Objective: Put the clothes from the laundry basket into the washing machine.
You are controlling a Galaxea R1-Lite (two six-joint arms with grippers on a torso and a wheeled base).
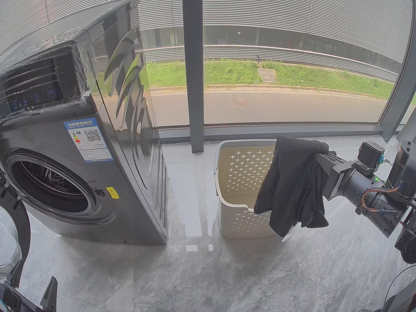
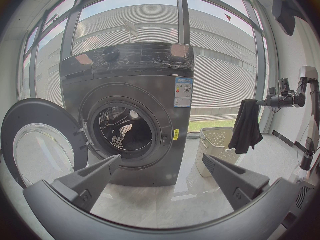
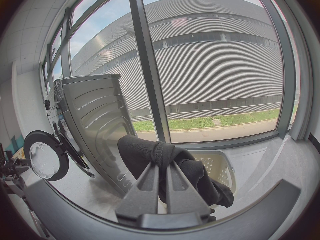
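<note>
Head view: right pincer point(image 1: 323, 157) pinches limp dark cloth point(image 1: 292, 187) above perforated basket point(image 1: 242, 222).

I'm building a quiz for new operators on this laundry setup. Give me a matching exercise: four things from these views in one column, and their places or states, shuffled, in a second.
Things
1. washing machine door
2. dark garment
3. laundry basket
4. left gripper

Places or states
A. stands on the floor by the window
B. fingers apart, holding nothing
C. swung open
D. hangs from the right gripper, whose fingers are shut on it

Pairs: 1-C, 2-D, 3-A, 4-B
</note>
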